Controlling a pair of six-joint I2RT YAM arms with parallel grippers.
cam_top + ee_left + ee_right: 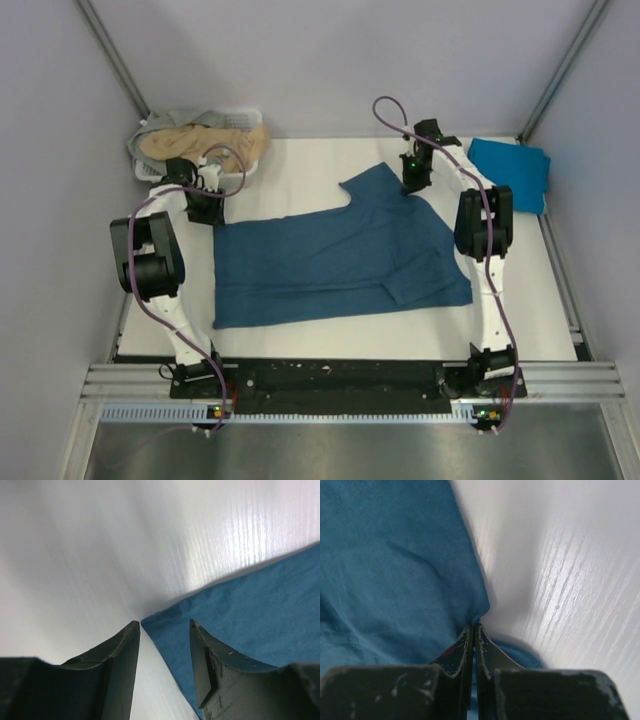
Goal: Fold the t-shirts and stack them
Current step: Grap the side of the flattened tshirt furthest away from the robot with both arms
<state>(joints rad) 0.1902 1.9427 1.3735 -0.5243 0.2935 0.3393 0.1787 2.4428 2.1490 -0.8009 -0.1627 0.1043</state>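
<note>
Right claw [472, 626] first, folks: my two fingers are pressed tight together, and a pinch of blue cloth is caught right between the tips. Over on the other side, my left claw [162, 625] stands partway apart, gripping nothing, with a corner of that same cloth lying on the surface just ahead of the gap between the fingers.

Now the big picture! The white desk [300, 165] stretches out in front of both my arms. Across its middle lies the dark teal shirt [320, 265], spread mostly flat, with its right part creased and a flap lying over itself near the right-hand edge. A sleeve pokes out toward the far side, and that is where my right claw has its bite, on the far right edge of the cloth. My left claw sits low at the shirt's far left corner, close to the desk.

Far left corner of the desk: a white basket [246, 112], and heaped in it a tan shirt [200, 143] on top with a grey shirt [150, 130] bunched behind and beside it. My left arm reaches out just beside that basket.

Far right corner: the cyan shirt [512, 170], lying in a small neat-looking block, well apart from the teal one and just beyond my right arm.
</note>
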